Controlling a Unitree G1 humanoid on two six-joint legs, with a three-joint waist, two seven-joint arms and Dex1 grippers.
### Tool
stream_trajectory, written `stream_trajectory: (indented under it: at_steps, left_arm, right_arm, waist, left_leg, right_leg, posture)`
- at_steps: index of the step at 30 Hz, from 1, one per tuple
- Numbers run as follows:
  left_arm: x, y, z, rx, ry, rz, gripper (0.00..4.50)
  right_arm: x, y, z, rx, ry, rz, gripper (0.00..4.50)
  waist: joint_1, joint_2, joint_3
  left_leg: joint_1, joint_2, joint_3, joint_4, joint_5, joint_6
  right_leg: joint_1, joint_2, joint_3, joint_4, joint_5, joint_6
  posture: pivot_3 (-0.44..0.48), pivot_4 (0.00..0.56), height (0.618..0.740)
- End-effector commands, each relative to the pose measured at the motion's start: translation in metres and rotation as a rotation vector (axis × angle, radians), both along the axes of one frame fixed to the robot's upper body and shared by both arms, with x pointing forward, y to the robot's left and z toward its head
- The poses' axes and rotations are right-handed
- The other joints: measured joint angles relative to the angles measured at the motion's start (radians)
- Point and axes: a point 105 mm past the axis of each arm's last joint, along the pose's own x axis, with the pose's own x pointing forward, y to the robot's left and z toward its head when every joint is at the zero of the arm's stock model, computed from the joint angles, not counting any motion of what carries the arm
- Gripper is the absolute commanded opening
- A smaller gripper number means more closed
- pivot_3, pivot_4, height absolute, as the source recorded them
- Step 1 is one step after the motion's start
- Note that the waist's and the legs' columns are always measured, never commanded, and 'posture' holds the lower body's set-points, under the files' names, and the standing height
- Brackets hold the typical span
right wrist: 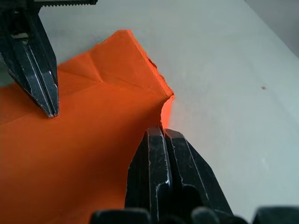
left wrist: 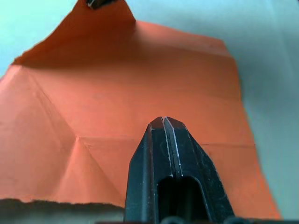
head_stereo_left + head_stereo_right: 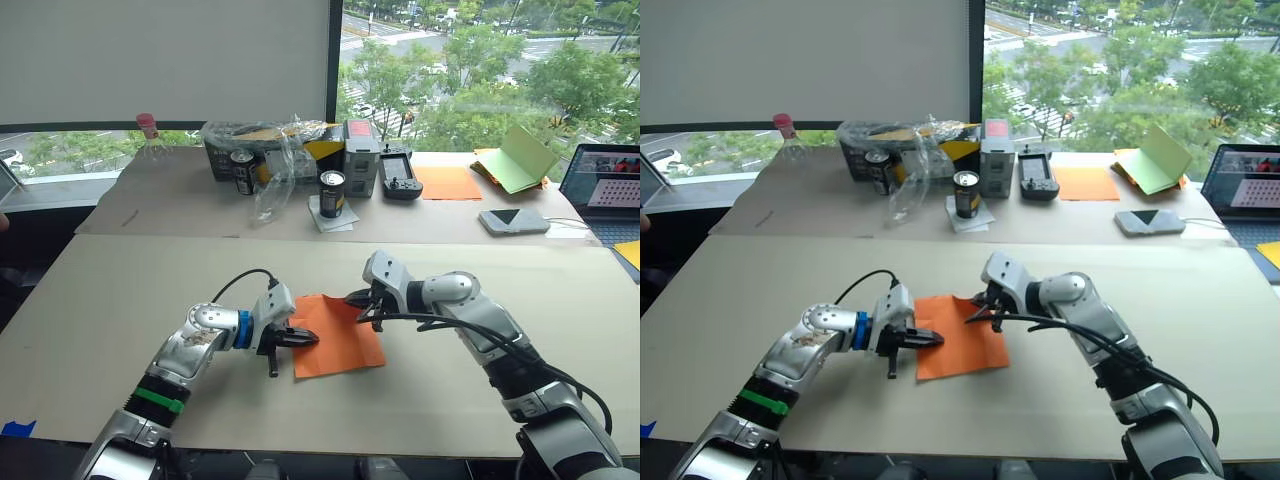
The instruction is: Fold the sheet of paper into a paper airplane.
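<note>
Two grippers at the sheet of paper [image 3: 338, 336], lying creased near the front of the cardboard-covered table [image 3: 120, 290]. Left gripper [image 3: 308, 338] — fingers pressed together, tips down on the sheet's left edge. Right gripper [image 3: 360, 298] — fingers clamped on the sheet's far corner, lifted off the tabletop. Well behind the sheet — a dark can [image 3: 332, 193].

An office or lab high above a street: tables [image 3: 120, 300] by windows [image 3: 480, 60], with a laptop [image 3: 605, 180] and cans [image 3: 332, 193].
</note>
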Motion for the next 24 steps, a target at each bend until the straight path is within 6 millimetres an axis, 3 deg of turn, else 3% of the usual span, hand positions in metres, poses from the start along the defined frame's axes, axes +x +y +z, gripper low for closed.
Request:
stream_trajectory:
  at_steps: [1,4,5,10,24]
  left_arm:
    - [0.005,0.006,-0.019,0.051,-0.059,0.064,0.0]
    - [0.009,0.002,-0.017,0.008,-0.077,0.096,0.0]
    - [0.009,0.002,-0.017,0.014,-0.085,0.091,0.0]
    - [0.01,0.003,-0.02,0.024,-0.087,0.086,0.0]
    - [0.011,0.001,-0.02,0.021,-0.079,0.072,0.0]
  right_arm:
    - [-0.006,0.001,0.003,0.015,-0.033,-0.013,0.05]
    - [-0.009,-0.002,-0.002,0.026,-0.032,-0.034,0.05]
    - [-0.01,-0.005,-0.004,0.016,-0.041,-0.041,0.61]
    - [-0.009,-0.014,-0.003,0.0,-0.121,-0.078,2.2]
    - [-0.001,-0.017,0.013,0.116,-0.143,-0.147,2.2]
  waist:
    - [0.004,0.0,0.0]
    - [0.007,0.0,0.0]
    - [0.008,0.0,0.0]
    - [0.004,0.0,0.0]
    - [0.002,0.0,0.0]
  left_leg:
    - [0.002,0.0,0.0,0.0,0.0,0.0]
    - [0.004,0.0,0.001,0.002,0.001,-0.001]
    - [0.004,0.0,0.001,0.005,0.001,-0.001]
    - [0.005,0.0,0.001,0.01,0.001,0.0]
    - [0.005,0.0,0.0,0.011,0.001,0.0]
  right_leg:
    - [0.002,0.0,0.0,0.0,0.0,0.0]
    - [0.003,0.0,0.0,0.003,0.001,-0.001]
    - [0.004,0.0,0.001,0.005,0.001,-0.001]
    - [0.005,0.001,0.0,0.01,0.0,0.0]
    - [0.005,0.001,0.001,0.012,0.0,0.0]
  posture:
    - [0.0,0.15,0.732]
    - [0.0,0.15,0.732]
    - [0.0,0.15,0.732]
    - [0.0,0.15,0.732]
    - [0.0,0.15,0.732]
